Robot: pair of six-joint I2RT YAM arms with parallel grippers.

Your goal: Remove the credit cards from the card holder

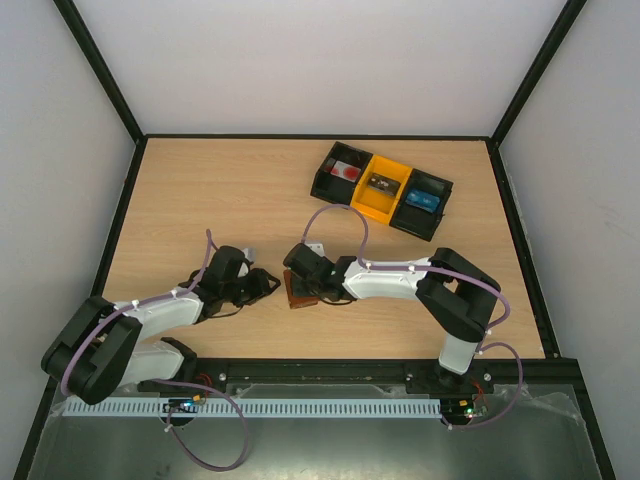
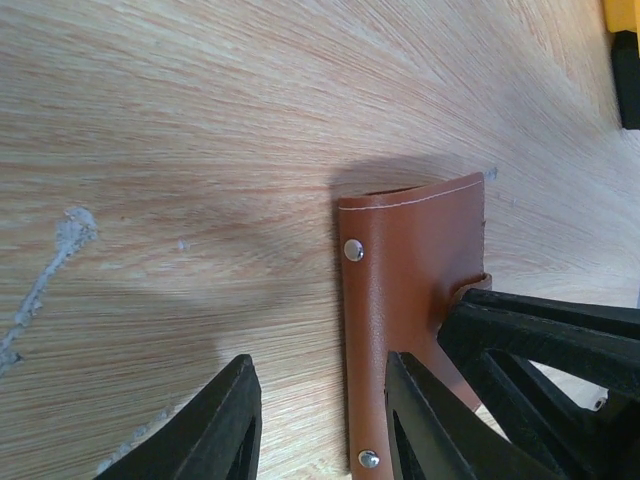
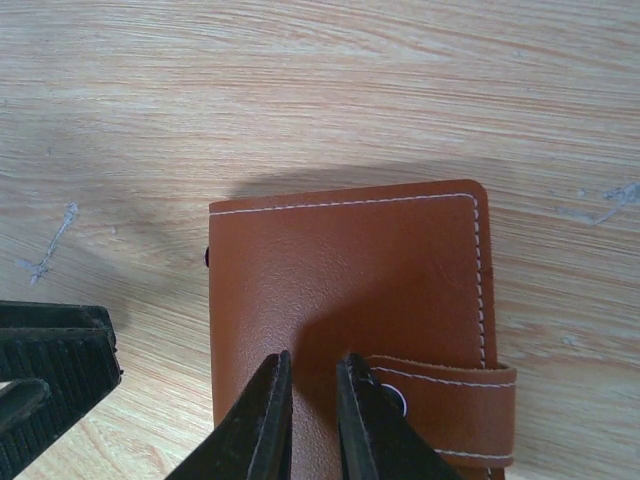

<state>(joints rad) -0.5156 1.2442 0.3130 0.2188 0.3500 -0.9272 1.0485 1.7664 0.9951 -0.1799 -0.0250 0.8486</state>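
while card holder (image 3: 340,290) lies shut, right tool (image 3: 312,368) over it — left tool (image 2: 320,372) beside

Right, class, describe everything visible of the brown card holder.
The card holder is a brown, leather-look wallet with pale stitching along its edges, two metal rivets on its spine and a snap strap wrapped over the opposite edge. It lies closed on the wooden table. The right gripper hangs over its cover beside the strap, jaws nearly together; contact is unclear.

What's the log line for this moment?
card holder: closed | cards: not visible | left gripper: open at its spine | right gripper: narrow gap by strap
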